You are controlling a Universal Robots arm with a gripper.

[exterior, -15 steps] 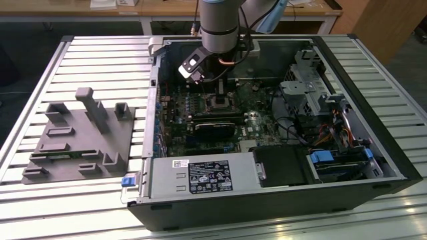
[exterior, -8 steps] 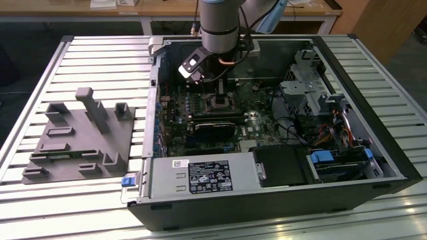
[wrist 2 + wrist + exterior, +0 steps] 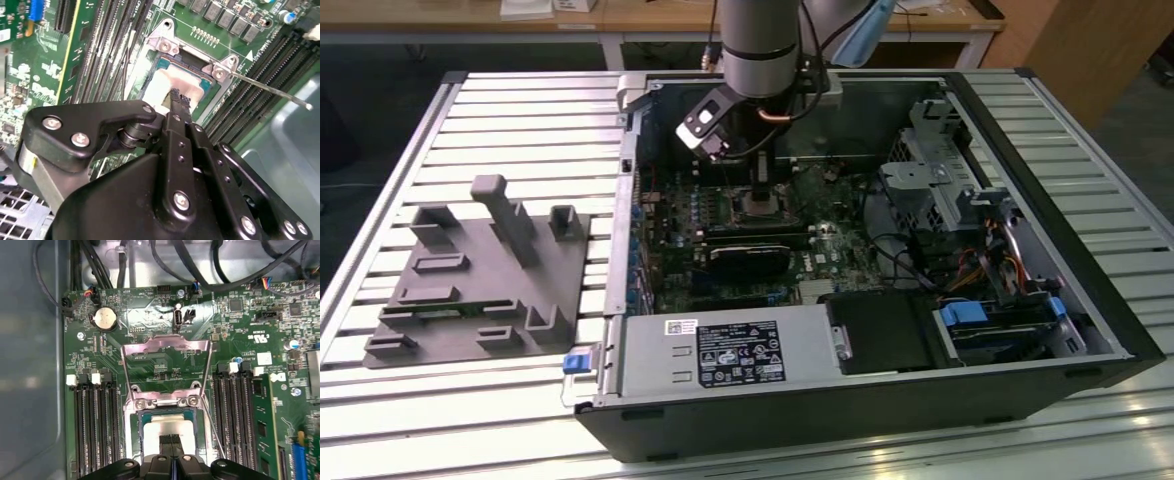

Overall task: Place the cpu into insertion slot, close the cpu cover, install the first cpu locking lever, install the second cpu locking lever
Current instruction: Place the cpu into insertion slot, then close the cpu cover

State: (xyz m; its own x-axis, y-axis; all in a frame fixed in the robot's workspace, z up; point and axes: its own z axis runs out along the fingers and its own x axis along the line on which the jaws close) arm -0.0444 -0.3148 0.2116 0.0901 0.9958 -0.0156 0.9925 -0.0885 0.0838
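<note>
The cpu, a silvery square chip, lies flat in the insertion slot on the green board. My gripper is shut, its black fingertips pressed together right over the cpu; I cannot tell whether they touch it. The cpu cover, a thin silver frame, stands swung open beyond the slot, hinged at two screws. A thin wire locking lever sticks out sideways from the slot's corner, unlatched. In the exterior view the gripper reaches down into the open computer case over the slot.
Long black memory slots flank the socket, with a green memory module on one side. A coin battery and black cables lie beyond the cover. A grey fixture plate sits on the table at the exterior view's left.
</note>
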